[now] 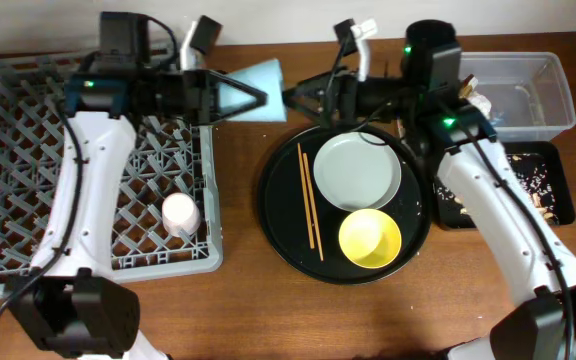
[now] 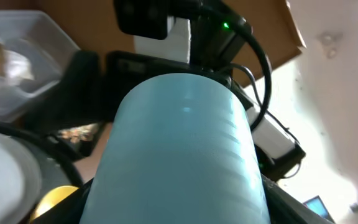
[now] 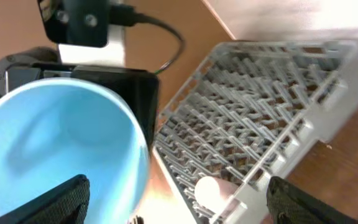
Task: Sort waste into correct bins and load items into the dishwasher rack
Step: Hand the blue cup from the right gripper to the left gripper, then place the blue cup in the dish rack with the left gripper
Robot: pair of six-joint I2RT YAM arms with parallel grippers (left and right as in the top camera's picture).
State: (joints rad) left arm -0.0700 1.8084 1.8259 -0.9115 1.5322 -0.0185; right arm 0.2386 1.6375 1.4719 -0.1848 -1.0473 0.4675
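Note:
My left gripper (image 1: 251, 97) is shut on the small light-blue cup (image 1: 260, 76) and holds it in the air between the grey dishwasher rack (image 1: 28, 150) and the round black tray (image 1: 278, 205). The cup fills the left wrist view (image 2: 179, 149). My right gripper (image 1: 296, 98) is open and empty, facing the cup's mouth (image 3: 55, 149) at close range. The small pink cup (image 1: 180, 213) lies in the rack. The pale grey plate (image 1: 358, 170), yellow bowl (image 1: 370, 238) and chopsticks (image 1: 310, 200) lie on the round tray.
The clear tub (image 1: 543, 95) at the back right holds white tissue (image 1: 480, 101). The shallow black tray (image 1: 558, 190) in front of it holds brown scraps and crumbs. The rack (image 3: 266, 106) with the pink cup (image 3: 213, 190) shows in the right wrist view.

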